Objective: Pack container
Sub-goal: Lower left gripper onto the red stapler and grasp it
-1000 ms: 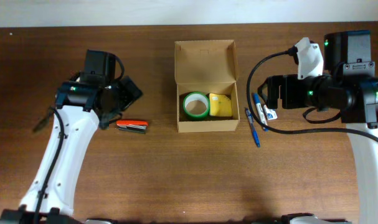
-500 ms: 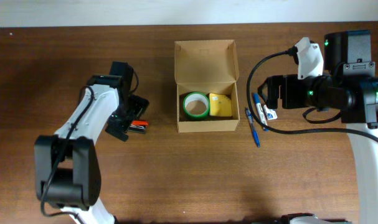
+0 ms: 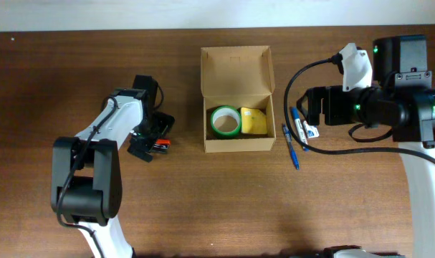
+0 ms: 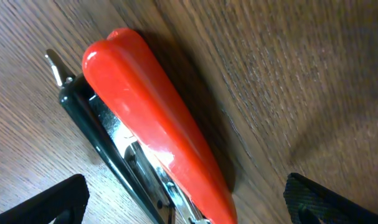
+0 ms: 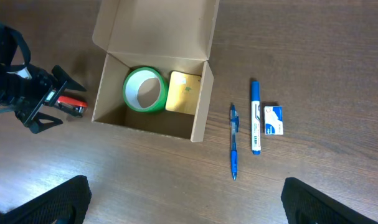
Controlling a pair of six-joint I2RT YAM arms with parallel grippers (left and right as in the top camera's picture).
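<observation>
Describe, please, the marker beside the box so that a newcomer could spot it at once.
Start at the big open cardboard box; three small things lie to its right. The marker is the middle one, between a thin blue pen and a small white packet: thicker than the pen, white-bodied with a blue cap.

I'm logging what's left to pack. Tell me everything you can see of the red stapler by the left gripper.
The stapler has a glossy red, plastic-looking top arm, a black base and a shiny metal magazine between them, with a small metal tab at one end. It looks closed and lies on the wooden table, left of the container and outside it. The left gripper is open, with a finger on either side of it and neither touching.
</observation>
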